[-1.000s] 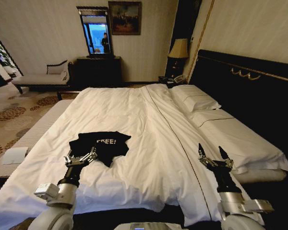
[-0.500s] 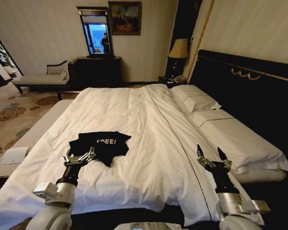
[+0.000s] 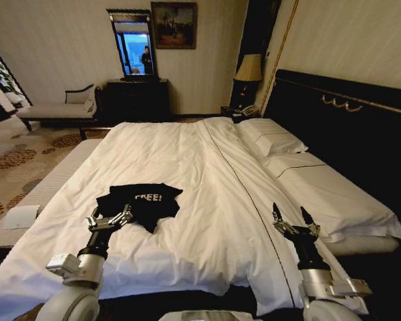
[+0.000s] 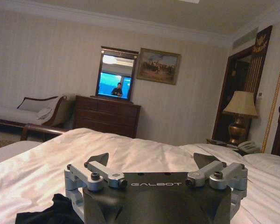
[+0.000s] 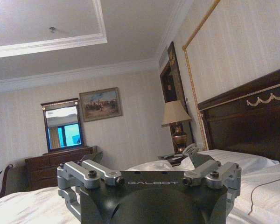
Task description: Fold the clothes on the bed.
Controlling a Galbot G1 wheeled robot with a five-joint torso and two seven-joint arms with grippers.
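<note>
From the head view I see the black T-shirt (image 3: 142,202) lying crumpled on the white duvet (image 3: 207,200) of the bed (image 3: 361,134), on the side away from the headboard. Its "FREE!" lettering faces up. I take its long axis to run roughly across my view, from a dark corner by my left arm out toward the middle seam of the duvet.

My left end effector (image 3: 109,220) sits right at the shirt's near edge, fingers spread wide, tips at or just over the fabric; I cannot tell whether they touch it. The shirt lies ahead of it and a little toward the headboard side. In the left wrist view the left end effector (image 4: 154,164) shows its fingers wide apart, with a scrap of the black T-shirt (image 4: 53,212) low beside it.

My right end effector (image 3: 293,224) hangs over bare duvet well apart from the shirt, near the pillows (image 3: 274,140), fingers wide too. So the left arm is plainly the nearer one, and I judge any first pinch belongs to it.

Against the frames from a second ago, the shirt has not moved. The left end effector has barely shifted, and the right one has drifted slightly back toward me.
</note>
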